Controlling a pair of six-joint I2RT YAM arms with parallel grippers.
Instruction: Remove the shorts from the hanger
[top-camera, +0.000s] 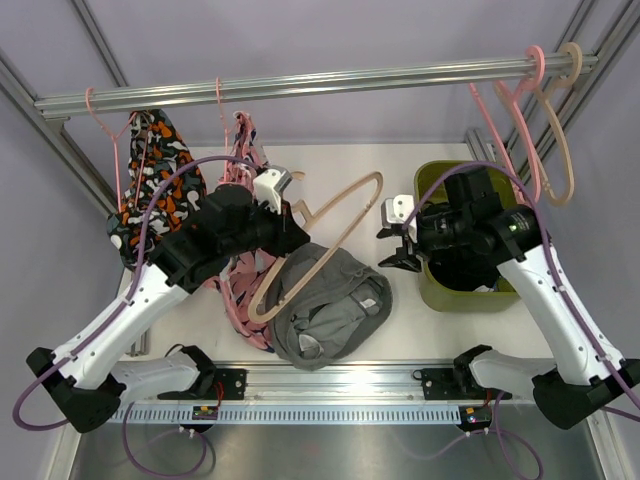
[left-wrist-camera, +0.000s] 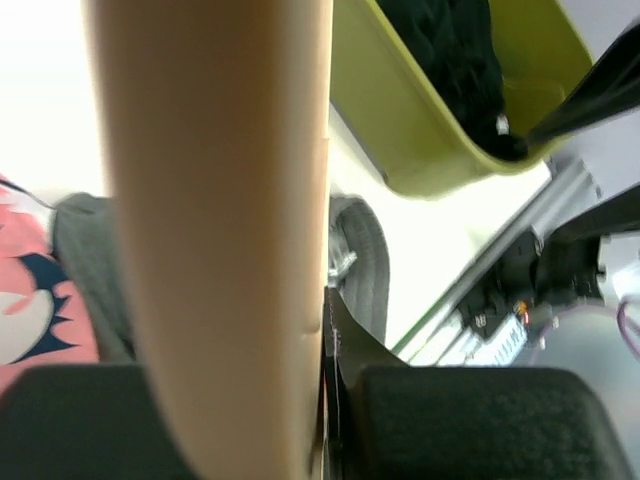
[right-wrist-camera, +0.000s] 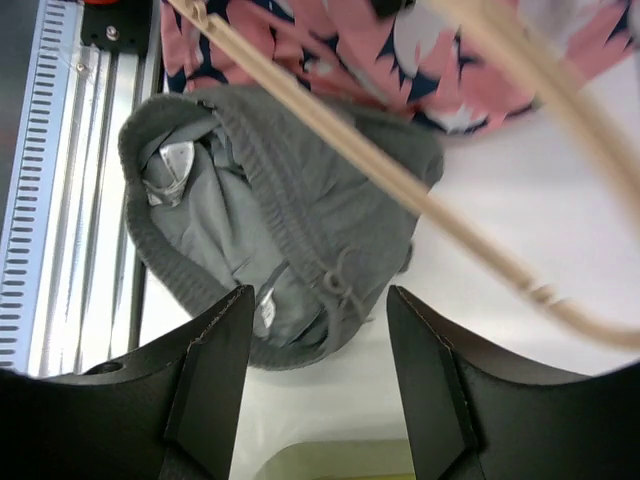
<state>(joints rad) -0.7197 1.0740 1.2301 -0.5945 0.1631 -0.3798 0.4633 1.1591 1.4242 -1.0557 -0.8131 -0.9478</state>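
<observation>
One pair, the grey shorts (top-camera: 335, 305), lies crumpled on the surface just beneath the wide-open, empty jaws of the right gripper (right-wrist-camera: 320, 370), free of the beige hanger (left-wrist-camera: 220, 200) clamped in the left gripper (top-camera: 293, 210), so next that hanger probably wants setting aside.
</observation>
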